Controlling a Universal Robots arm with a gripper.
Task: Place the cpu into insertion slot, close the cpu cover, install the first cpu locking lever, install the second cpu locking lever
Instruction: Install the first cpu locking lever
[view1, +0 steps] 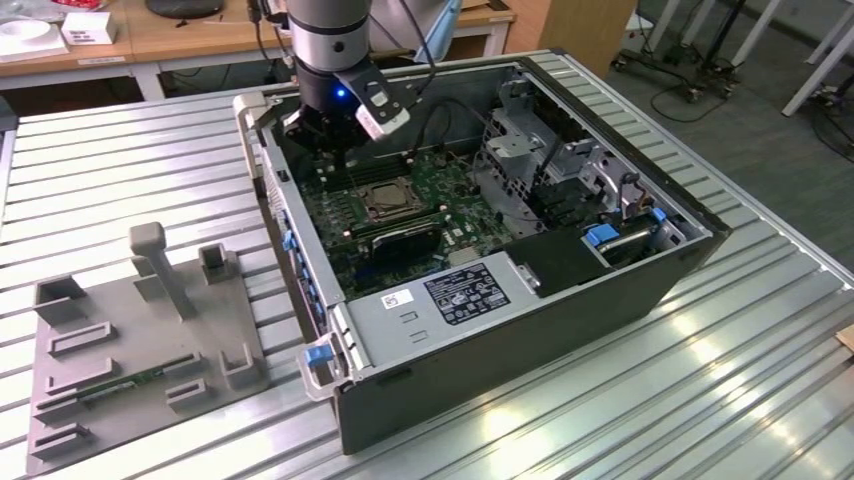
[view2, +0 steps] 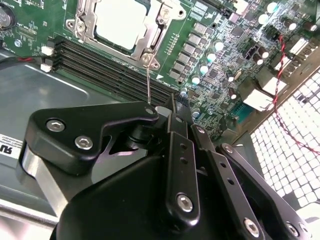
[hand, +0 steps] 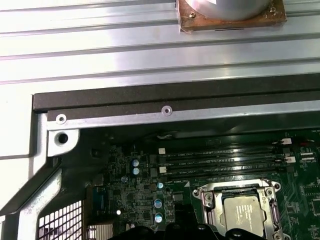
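Seating the locking lever (view2: 148, 82) — cpu (view2: 121, 25) sits in the insertion slot (view2: 82, 22) mid-motherboard (view2: 30, 35), gripper (view2: 167, 107) at the lever's end, shut on nothing — keep your push slow, square.

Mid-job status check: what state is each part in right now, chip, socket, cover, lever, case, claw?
cpu: seated flat in the insertion slot.
insertion slot: occupied by the cpu.
cpu cover: down flat around the cpu.
locking lever: swung out from the slot's corner, unlatched, end at the claw.
computer case: on its side, open.
claw: low inside the case, at the lever.
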